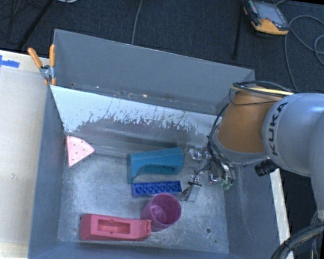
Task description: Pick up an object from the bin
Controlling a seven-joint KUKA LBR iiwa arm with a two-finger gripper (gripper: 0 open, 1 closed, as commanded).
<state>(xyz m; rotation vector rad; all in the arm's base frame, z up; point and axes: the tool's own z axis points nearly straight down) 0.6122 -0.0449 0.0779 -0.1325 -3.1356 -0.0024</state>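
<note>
Pink rectangular plastic block lies along the grey metal bin's front wall, its right end beside a purple plastic cup. At mid-bin a flat blue studded brick runs left to right, its right end angled slightly toward the back wall, just in front of a teal block. The pincer hangs at that right end; whether it is wide or narrow, I cannot tell.
</note>
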